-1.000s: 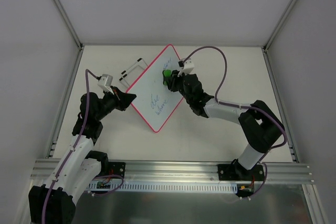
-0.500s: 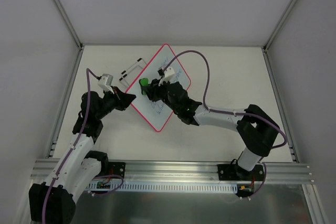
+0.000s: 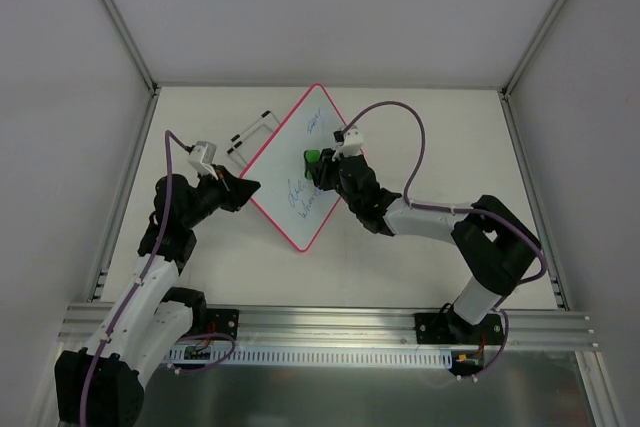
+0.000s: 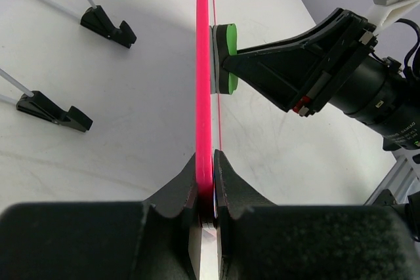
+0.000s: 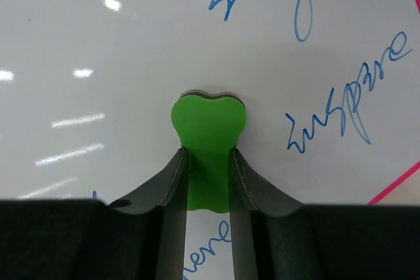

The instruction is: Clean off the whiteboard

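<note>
Whiteboard (image 3: 290,162) edge clenched in left pincer (image 4: 205,162), right pincer (image 5: 209,159) grasping green eraser (image 5: 209,119) mid-board

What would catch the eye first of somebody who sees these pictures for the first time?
The whiteboard, pink-framed and turned like a diamond at the middle of the table, carries blue handwriting. The right gripper holds a bright green eraser flat against its face. The left gripper pinches its left corner.
</note>
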`<state>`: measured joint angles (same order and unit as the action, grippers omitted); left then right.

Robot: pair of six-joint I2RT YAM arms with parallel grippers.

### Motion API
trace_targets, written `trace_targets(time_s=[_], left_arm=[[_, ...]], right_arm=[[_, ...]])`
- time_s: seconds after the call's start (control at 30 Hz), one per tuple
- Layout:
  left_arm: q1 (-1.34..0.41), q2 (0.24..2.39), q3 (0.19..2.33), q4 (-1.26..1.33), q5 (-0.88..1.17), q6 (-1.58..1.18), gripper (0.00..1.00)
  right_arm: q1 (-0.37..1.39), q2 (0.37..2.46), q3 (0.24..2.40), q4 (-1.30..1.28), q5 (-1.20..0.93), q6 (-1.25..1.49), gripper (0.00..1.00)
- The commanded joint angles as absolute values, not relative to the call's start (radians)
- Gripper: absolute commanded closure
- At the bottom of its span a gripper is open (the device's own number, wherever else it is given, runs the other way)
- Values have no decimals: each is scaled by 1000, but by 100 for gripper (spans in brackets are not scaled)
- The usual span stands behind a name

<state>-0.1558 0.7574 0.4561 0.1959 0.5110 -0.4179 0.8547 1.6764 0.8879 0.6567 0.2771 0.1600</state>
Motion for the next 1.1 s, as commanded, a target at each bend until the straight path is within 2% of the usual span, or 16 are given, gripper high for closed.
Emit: trace_targets(time_s=[0.0, 0.33, 0.43, 0.53, 0.77, 0.93, 1.07], left_arm=[[-181, 759, 446, 86, 635, -273, 100], [-183, 772, 446, 86, 640, -282, 100], [-181, 772, 446, 86, 640, -287, 100], [-183, 765, 445, 86, 637, -285, 100], [-183, 753, 442, 84, 632, -288, 100], [-181, 756, 445, 83, 643, -287, 100], [-181, 768, 448, 83, 655, -288, 100]], right_arm=[[903, 1663, 887, 627, 281, 193, 100], [1144, 1710, 1037, 632, 270, 233, 100], [1170, 1717, 1049, 630, 302, 261, 100], [1170, 1717, 1029, 630, 360, 293, 100], [1129, 1687, 826, 592, 569, 441, 100], [1046, 1693, 652, 594, 551, 564, 100], [1026, 1733, 650, 594, 512, 561, 100]])
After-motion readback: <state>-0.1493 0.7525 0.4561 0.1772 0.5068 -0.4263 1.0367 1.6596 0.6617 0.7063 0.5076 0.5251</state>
